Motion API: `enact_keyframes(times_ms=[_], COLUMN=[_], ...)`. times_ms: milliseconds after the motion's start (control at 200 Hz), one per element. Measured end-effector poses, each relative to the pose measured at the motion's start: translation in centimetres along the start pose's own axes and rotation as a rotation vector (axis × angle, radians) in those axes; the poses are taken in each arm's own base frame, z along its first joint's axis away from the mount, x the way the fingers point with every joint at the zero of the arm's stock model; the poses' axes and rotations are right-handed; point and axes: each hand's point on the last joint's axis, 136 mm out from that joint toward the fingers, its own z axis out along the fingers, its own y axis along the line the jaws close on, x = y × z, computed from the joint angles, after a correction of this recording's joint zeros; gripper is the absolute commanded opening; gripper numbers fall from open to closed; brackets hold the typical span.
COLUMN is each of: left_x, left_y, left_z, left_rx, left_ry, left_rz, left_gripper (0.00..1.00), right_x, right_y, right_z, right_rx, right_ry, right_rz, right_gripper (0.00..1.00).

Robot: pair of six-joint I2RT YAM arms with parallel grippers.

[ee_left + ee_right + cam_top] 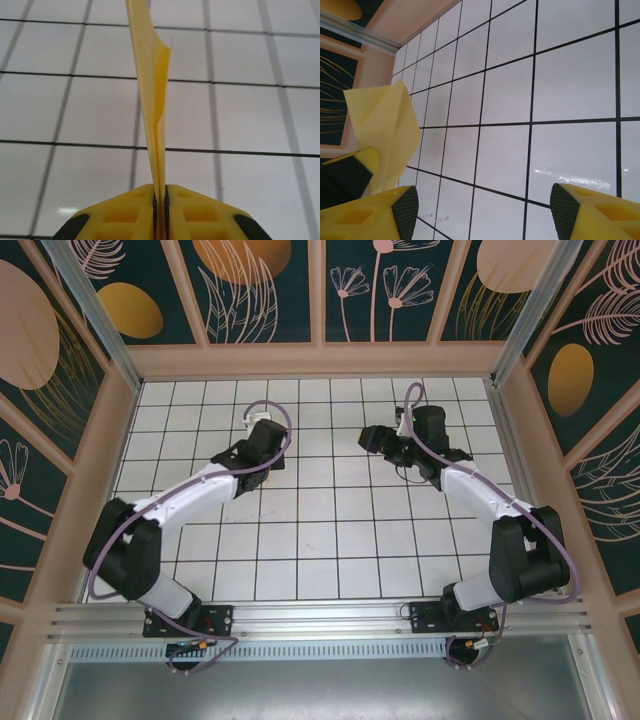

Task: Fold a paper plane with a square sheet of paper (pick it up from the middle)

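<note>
The yellow sheet of paper [152,95] is folded into a narrow creased wedge. In the left wrist view it stands edge-on, rising from between the jaws of my left gripper [160,200], which is shut on its lower edge. The right wrist view shows the same folded paper [382,125] from the side at the left, above the white grid table. My right gripper [485,210] is open, its black pads wide apart with nothing between them, and the paper lies just beyond its left finger [405,210]. From above, the left gripper [262,443] and right gripper [370,438] face each other over the table's far half.
The white grid-tiled table [330,530] is boxed in by a wooden frame with patterned panels [320,358]. An aluminium rail [355,27] runs along the far corner. The arm bases are bolted at the near edge [320,618].
</note>
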Motion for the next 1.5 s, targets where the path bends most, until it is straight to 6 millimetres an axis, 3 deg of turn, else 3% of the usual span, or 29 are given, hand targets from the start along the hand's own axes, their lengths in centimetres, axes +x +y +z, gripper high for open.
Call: enact_keyframes(times_ms=[90, 220, 375, 555, 701, 871, 976, 1111, 1221, 1351, 1501], left_x=[1.9, 4.7, 7.3, 7.3, 5.2, 1.3, 0.4, 1.9, 3.6, 4.9, 5.9], left_y=[0.9, 0.4, -1.0, -3.3, -3.6, -0.5, 2.1, 5.8, 8.8, 10.9, 12.1], left_z=[1.8, 4.1, 5.3, 5.3, 3.7, 2.2, 2.2, 3.0, 3.3, 2.7, 2.1], left_rx=[-0.129, -0.218, -0.194, -0.07, 0.056, 0.138, 0.136, 0.107, 0.066, 0.047, 0.046], left_ry=[0.055, 0.123, 0.187, 0.2, 0.163, 0.08, 0.051, 0.073, 0.091, 0.081, 0.068], left_rz=[0.088, 0.192, 0.236, 0.166, 0.058, -0.12, -0.204, -0.302, -0.379, -0.457, -0.521], left_gripper=[0.15, 0.19, 0.39, 0.65, 0.81, 0.9, 0.93, 0.96, 0.98, 0.99, 0.99], right_x=[-0.2, -0.4, -0.6, -0.8, 0.2, 3.1, 5.7, 9.2, 12.2, 14.4, 15.0], right_y=[-0.3, -0.6, -1.0, -2.0, -2.5, 0.7, 3.8, 7.8, 9.8, 10.8, 10.2], right_z=[0.0, 0.0, -0.1, 0.1, 1.6, 6.0, 8.9, 12.8, 15.6, 18.3, 20.3], right_rx=[0.015, 0.035, 0.056, 0.102, 0.17, 0.181, 0.152, 0.09, 0.051, 0.025, 0.039], right_ry=[-0.011, -0.023, -0.034, -0.052, -0.024, 0.056, 0.116, 0.195, 0.265, 0.325, 0.349], right_rz=[0.0, 0.002, 0.004, 0.011, 0.001, -0.079, -0.14, -0.19, -0.209, -0.219, -0.215], right_gripper=[0.72, 0.72, 0.72, 0.73, 0.73, 0.68, 0.58, 0.45, 0.4, 0.38, 0.37])
